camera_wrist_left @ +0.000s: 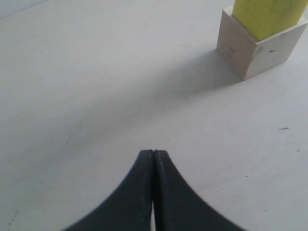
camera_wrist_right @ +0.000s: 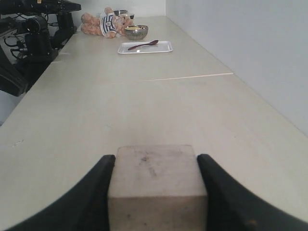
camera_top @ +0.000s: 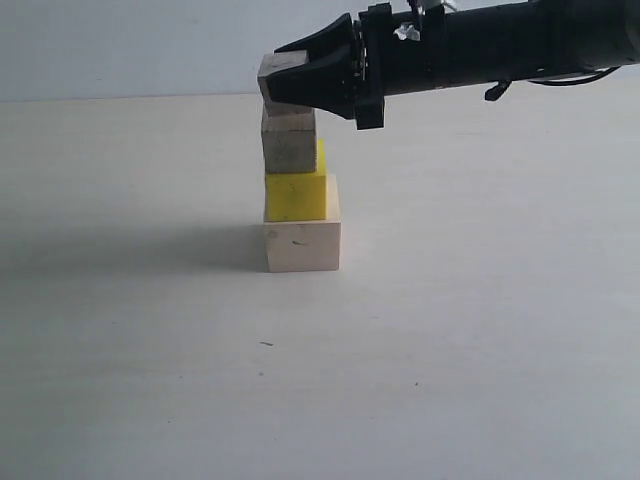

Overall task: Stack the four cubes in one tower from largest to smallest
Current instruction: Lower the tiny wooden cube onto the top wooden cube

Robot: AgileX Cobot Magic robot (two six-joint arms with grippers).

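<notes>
So 3 of the 4 cubes are already stacked on the table (camera_top: 480, 340): the big cube (camera_top: 302, 247) at the bottom, the yellow cube (camera_top: 295, 196) on it, and the grainy cube (camera_top: 289, 142) on that. The last one, the top cube (camera_top: 274, 78), is being gripped by the right gripper (camera_top: 292, 66). Its jaws are set fairly wide and pressed against 2 opposite faces. This is being shown best in the right wrist view, where the top cube (camera_wrist_right: 156, 185) is filling the whole gap between the fingers (camera_wrist_right: 91, 192).

The bit everything is hinging on: the arm is being held level, its long axis running right to left in the exterior view. The top cube is being carried right at the top of the grainy cube, but offset a little to the left, so one edge is overhanging. Whether the 2 are actually touching can't quite be told from here; it's probably contact or a hair above.

A small shift back to the right is likely being called for before letting go, or the cube could be tipped off.

The left gripper (camera_wrist_left: 153, 161) is being held shut, high over the table. The big cube (camera_wrist_left: 250, 53) and yellow cube (camera_wrist_left: 269, 14) are well apart from it, so the right arm is clearly the nearer one.
</notes>
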